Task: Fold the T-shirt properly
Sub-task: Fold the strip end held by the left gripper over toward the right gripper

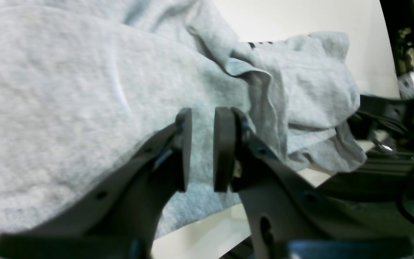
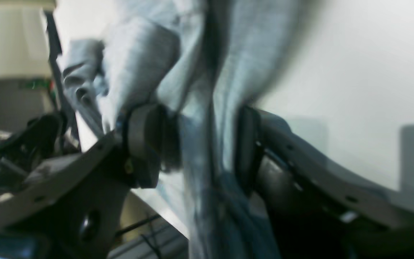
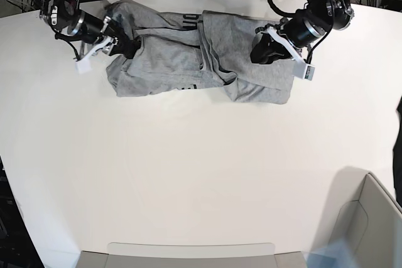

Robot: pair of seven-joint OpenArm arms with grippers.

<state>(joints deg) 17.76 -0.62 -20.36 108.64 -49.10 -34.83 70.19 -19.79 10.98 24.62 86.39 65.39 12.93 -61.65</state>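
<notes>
Going left to right in the base view, we have the right gripper first: fingers spread wide, bunched cloth of the T-shirt running up through the gap. Can't tell if there's any real pinch on it. The right wrist view gives us the ridges and creases between those fingers; base hides them behind dark hardware. Base alone gives us the shirt's whole span, from around the right fingers across to beneath the left ones, on the white table. Black print shows between the two sets of fingers, at the upper and lower edges of the shirt; only slivers, no word readable. Left wrist view catches just a dark scrap of it, up and right of its fingers. No brand we can read. Long axis runs side to side in base, right fingers toward left fingers; collar end, we can't tell. Left gripper next: partly open, clear gap, nothing between the fingers, flatter folded cloth visible below them. Left wrist view shows that gap; base doesn't resolve it. Grey box sits at base's lower right corner, well apart from both sets of fingers.
</notes>
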